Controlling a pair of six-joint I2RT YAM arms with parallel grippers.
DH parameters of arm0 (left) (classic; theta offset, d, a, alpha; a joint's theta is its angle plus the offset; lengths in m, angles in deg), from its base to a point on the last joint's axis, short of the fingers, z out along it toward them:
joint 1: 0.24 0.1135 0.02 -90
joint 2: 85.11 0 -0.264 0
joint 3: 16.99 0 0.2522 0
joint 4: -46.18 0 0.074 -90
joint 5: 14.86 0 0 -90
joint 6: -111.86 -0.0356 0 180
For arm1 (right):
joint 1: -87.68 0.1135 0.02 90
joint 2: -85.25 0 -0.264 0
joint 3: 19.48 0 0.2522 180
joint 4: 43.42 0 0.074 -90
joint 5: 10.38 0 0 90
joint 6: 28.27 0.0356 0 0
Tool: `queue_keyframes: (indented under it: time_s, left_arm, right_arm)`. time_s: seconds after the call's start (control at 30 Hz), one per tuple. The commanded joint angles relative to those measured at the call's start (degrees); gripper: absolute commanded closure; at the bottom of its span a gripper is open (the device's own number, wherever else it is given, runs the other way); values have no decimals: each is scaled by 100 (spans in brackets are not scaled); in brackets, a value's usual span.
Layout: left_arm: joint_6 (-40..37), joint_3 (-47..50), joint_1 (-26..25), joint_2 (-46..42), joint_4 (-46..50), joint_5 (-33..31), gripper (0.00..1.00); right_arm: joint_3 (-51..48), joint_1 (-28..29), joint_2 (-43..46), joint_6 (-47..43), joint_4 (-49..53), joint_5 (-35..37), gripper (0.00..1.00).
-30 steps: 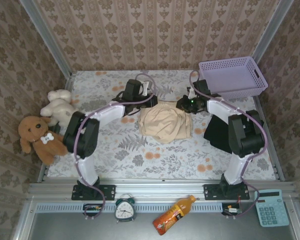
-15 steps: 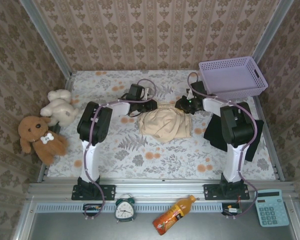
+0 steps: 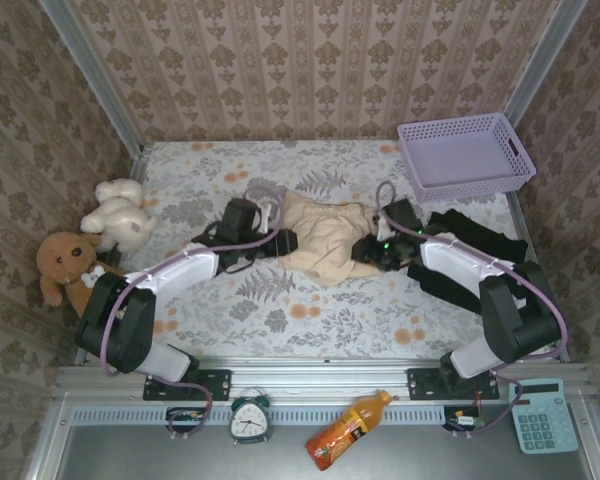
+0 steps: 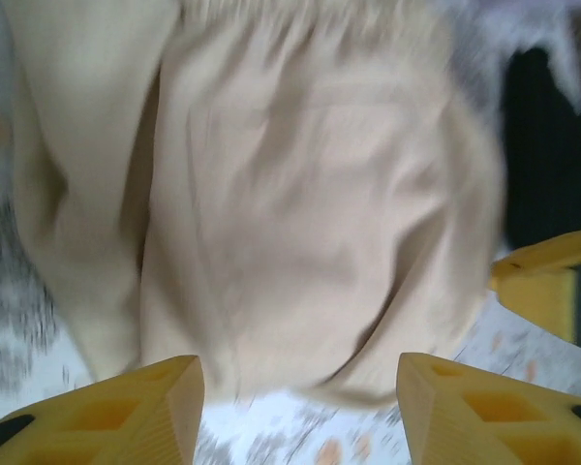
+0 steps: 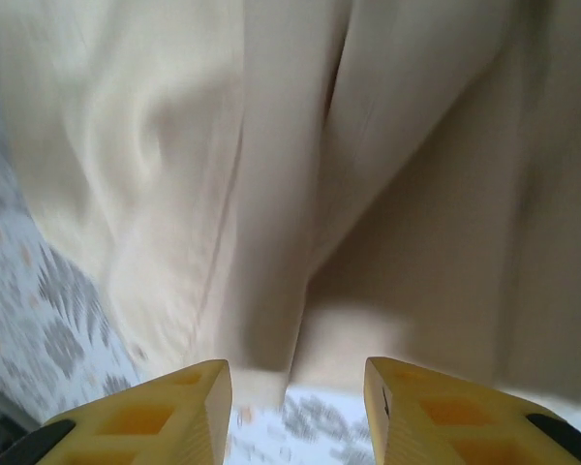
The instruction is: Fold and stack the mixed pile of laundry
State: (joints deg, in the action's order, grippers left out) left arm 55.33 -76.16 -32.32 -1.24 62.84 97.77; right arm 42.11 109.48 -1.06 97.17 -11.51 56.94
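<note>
Nearest to you, on the shelf in front of the arm bases, lie one small green alarm clock, one orange plastic bottle on its side and one pale blue calculator. Beyond them, on the floral tablecloth, both arms lie low and reach inward.

Your left gripper sits at the left edge of the beige-cream cloth garment, and your right gripper at its right edge. In each wrist view the two yellow fingers stand apart with nothing between them, so both pincers are parted and hold nothing.

The one beige-cream garment lies mid-table between the grippers. The one black cloth T-shirt lies spread just to its right, partly under the right arm.

Two plush toys, one brown and one white, sit at the left edge. One lavender plastic mesh basket stands at the far right corner.
</note>
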Motion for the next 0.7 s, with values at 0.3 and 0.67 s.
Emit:
queue_keyframes:
  time_s: [0.3, 0.67]
  left_arm:
    - [164, 268, -170, 956, -1037, -900, 43]
    - [292, 93, 83, 1449, -920, -891, 100]
  right_arm:
    - [44, 651, -388, 420, -516, 639, 59]
    - [19, 536, -43, 248, -115, 778, 98]
